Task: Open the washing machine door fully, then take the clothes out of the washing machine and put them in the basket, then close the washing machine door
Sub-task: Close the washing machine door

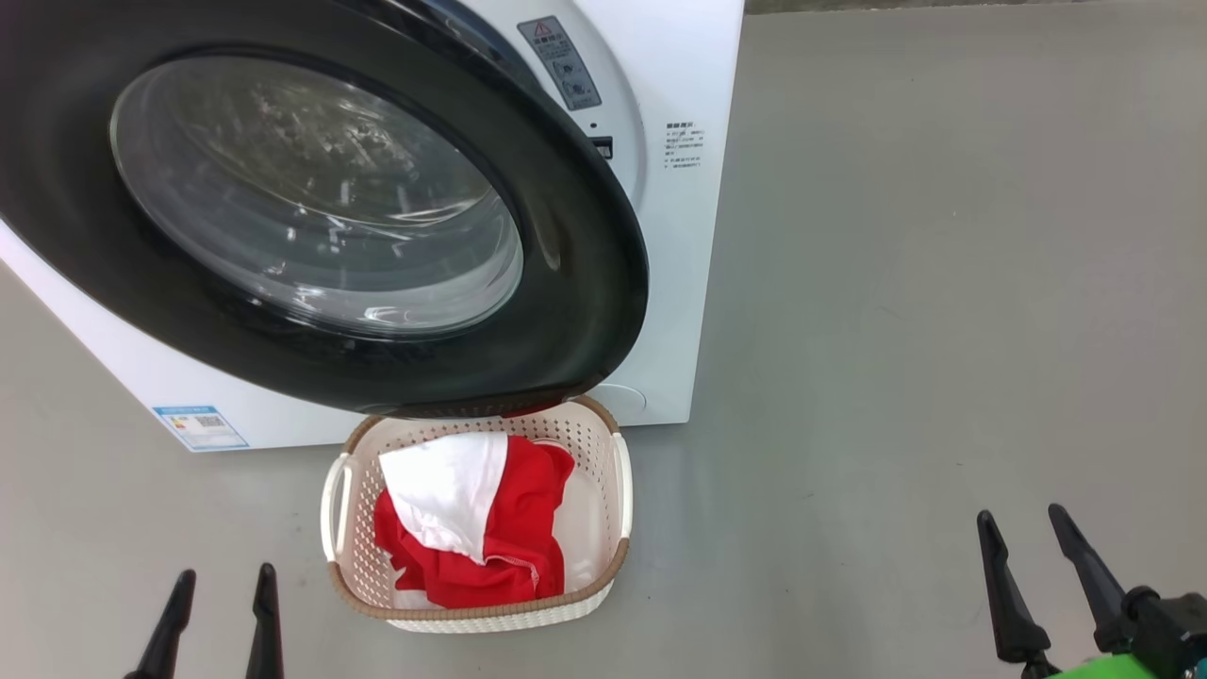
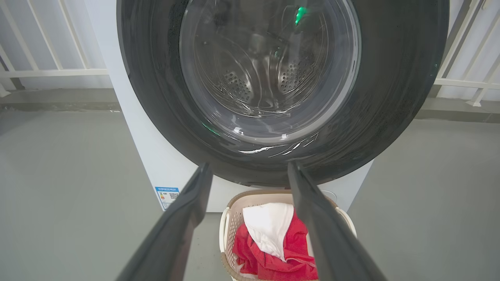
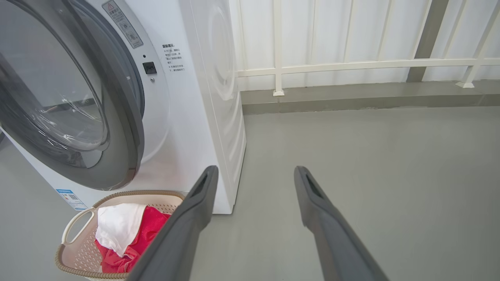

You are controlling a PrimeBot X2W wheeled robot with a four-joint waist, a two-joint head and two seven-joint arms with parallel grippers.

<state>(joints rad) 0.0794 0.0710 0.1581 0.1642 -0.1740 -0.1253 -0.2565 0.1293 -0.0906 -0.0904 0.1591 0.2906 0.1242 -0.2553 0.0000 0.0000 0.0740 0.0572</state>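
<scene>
Looks like a bare test bay, not a home: freestanding washing machine [image 3: 187,97] on plain grey floor [image 3: 371,175], white railing [image 3: 351,65] behind.

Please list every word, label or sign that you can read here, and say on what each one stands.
Grey warning sticker with a red triangle, on the washing machine front: print too small to read.
Black printed lines near it: too small.
Blue label at its lower corner: blurred; a square code shows.
Nothing reads clearly.
</scene>
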